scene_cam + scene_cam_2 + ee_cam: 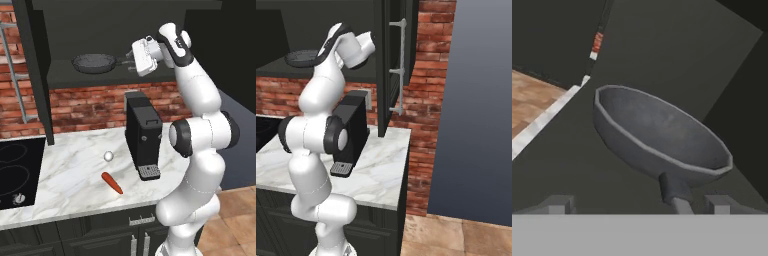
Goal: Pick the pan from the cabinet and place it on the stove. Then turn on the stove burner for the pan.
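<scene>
1. Nearest, on the marble desk (pixel 75 175), lie an orange carrot (pixel 112 182) and, a little farther back, a small white ball (pixel 108 156). They are apart from each other.
2. The black stove (pixel 17 170) sits in the desk at the left, with a small silver knob (pixel 18 198) at its near edge.
3. A tall black coffee machine (pixel 143 135) stands on the desk to the right of the carrot, close to the white arm.
4. Behind the desk is a red brick wall (pixel 85 102).
5. Above the wall, the cabinet (pixel 100 75) is open. One door (pixel 393 60) hangs out at the right with a long silver handle (pixel 401 65).
6. The pan (pixel 95 63) sits flat on the cabinet shelf, up high. Its thin handle (pixel 126 62) points right, toward the hand.
7. The jaws (pixel 131 62) are wide apart and hold nothing. In the hand view the pan handle (pixel 679 196) comes in between the two tips, nearer the right tip. I cannot tell if a tip touches it.
8. The bowl of the pan lies just past the jaws.
</scene>
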